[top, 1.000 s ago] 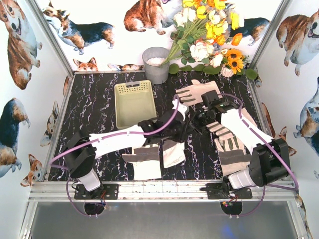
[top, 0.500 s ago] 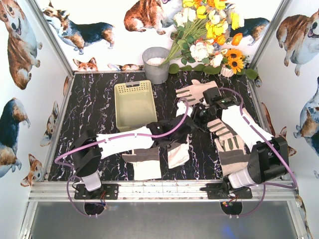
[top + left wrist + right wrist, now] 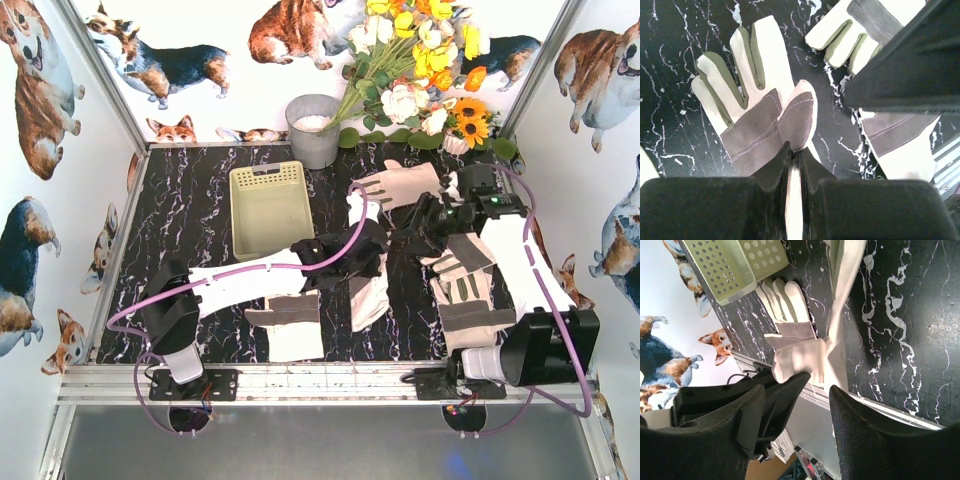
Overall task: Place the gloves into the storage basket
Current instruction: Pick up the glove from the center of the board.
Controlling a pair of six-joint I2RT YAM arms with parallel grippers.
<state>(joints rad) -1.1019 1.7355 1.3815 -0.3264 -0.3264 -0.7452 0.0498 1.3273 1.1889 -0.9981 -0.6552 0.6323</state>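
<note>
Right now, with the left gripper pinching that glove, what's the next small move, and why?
Probably bring the right gripper in to take hold of the glove while the left gripper stays put. Its jaws are shut on a glove that hangs down, the right gripper stands open, and the basket holds nothing.

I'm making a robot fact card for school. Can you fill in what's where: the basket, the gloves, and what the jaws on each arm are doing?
basket: pale yellow-green, left of centre, no glove inside yet
left jaws: shut, pinching one glove
held glove: partly hanging down from the left jaws, right of the basket
right jaws: open, nothing between them
other gloves: one far back near the flowers, one at the front edge, two on the right side
bucket: grey, behind the basket
flowers: back right
</note>
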